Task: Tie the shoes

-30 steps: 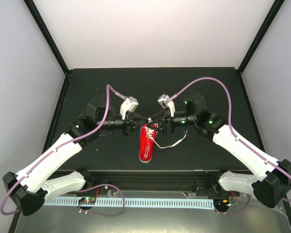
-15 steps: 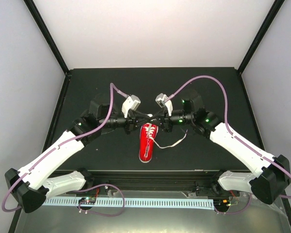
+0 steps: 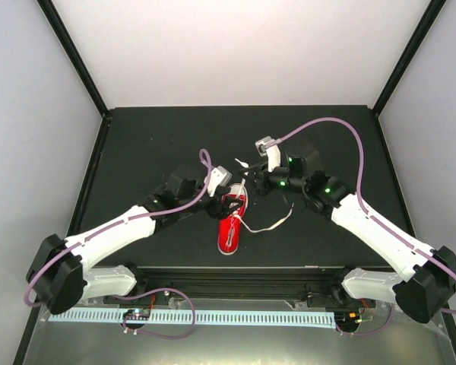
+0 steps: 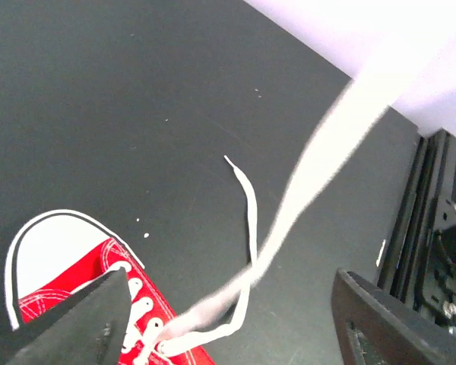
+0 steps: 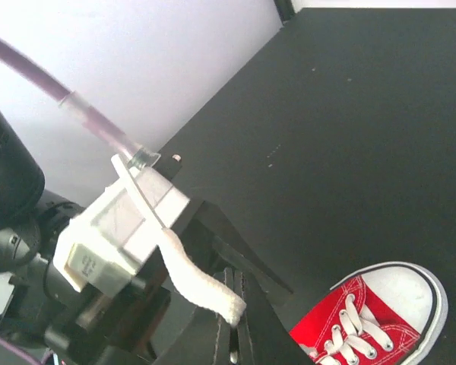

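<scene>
Two grippers meet over the shoe point(image 3: 228, 230), which lies near the middle of the table point(image 3: 152, 137), a little toward its near edge, its length running from near to far; the step in hand looks like the first crossing of the laces, with no knot or bow showing yet

One lace is under control: the right gripper point(image 5: 235, 319) is clamped tight on the held lace point(image 5: 186, 274), whose free end sticks up past the jaws, while the rest runs down toward the eyelets; the left gripper point(image 4: 229, 287) stands spread wide just over the eyelet end of the shoe and grips nothing; in the left wrist view that lace passes blurred between its fingers point(image 4: 99, 319), and whether it brushes either one I cannot tell

The slack lace point(image 3: 270, 225) lies curled on the table to the right of the shoe, touched by neither gripper

By my reading, the next move calls for the left gripper to close on a lace, either the taut strand right in front of it or the slack one across the shoe, while the right gripper keeps tension so the crossing does not fall loose; a thin, limp lace may well slip out of a shallow pinch

Counted: one shoe; two laces, one held and one loose; two grippers, one shut and one spread; one table
</scene>
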Available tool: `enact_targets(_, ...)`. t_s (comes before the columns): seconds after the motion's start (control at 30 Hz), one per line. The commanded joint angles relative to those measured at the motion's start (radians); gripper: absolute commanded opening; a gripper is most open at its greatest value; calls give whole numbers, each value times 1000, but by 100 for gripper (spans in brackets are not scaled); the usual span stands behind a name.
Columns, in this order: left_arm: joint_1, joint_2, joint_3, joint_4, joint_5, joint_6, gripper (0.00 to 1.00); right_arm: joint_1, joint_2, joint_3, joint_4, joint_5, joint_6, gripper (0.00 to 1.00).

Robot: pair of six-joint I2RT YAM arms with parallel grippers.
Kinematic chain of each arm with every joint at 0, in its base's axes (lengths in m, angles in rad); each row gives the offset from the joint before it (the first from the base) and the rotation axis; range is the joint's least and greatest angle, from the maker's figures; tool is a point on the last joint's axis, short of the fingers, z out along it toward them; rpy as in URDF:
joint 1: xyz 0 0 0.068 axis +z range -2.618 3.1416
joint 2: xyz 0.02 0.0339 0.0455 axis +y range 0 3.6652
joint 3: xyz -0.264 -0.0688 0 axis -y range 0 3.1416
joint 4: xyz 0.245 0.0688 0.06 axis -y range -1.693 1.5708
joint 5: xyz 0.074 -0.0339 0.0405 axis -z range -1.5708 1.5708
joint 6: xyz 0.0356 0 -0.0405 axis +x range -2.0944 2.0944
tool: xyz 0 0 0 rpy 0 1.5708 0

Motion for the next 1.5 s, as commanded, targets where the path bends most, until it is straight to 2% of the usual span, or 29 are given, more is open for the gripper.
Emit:
enact_targets(0.0,-12,74,48,115,-95,43,69,3,18,11,19,56,100,2)
enact_targets(0.17,-13,159,71,120,-180,29,50,1,22,16,11,87,130,2)
enact_targets(0.37,-13,185,42,145,-211,4,36,2,24,50,-26,151,138,2)
enact_targets(0.53,-14,190,4,175,-189,-42,3,1,52,77,-36,185,139,2)
enact_targets(0.6,-14,188,-5,165,-218,-70,2,0,85,91,-57,235,139,3)
enact_targets(0.73,-10,160,-23,106,-308,-157,2,2,176,124,-115,339,166,14)
enact_targets(0.83,9,134,-44,76,-318,-212,2,1,222,128,-111,344,172,41)
enact_targets(0.9,29,123,-50,44,-319,-238,2,0,236,134,-126,368,177,66)
enact_targets(0.93,40,117,-51,27,-317,-248,1,-4,238,136,-140,382,179,74)
enact_targets(1.0,65,86,-57,9,-306,-258,2,-18,227,123,-163,405,187,83)
enact_targets(1.1,99,36,-66,-4,-278,-266,2,-59,191,62,-187,420,212,87)
enact_targets(1.27,120,-2,-81,-5,-231,-261,2,-116,106,-111,-226,452,284,88)
enact_targets(1.47,122,25,-75,-5,-144,-232,2,-120,33,-292,-224,477,401,85)
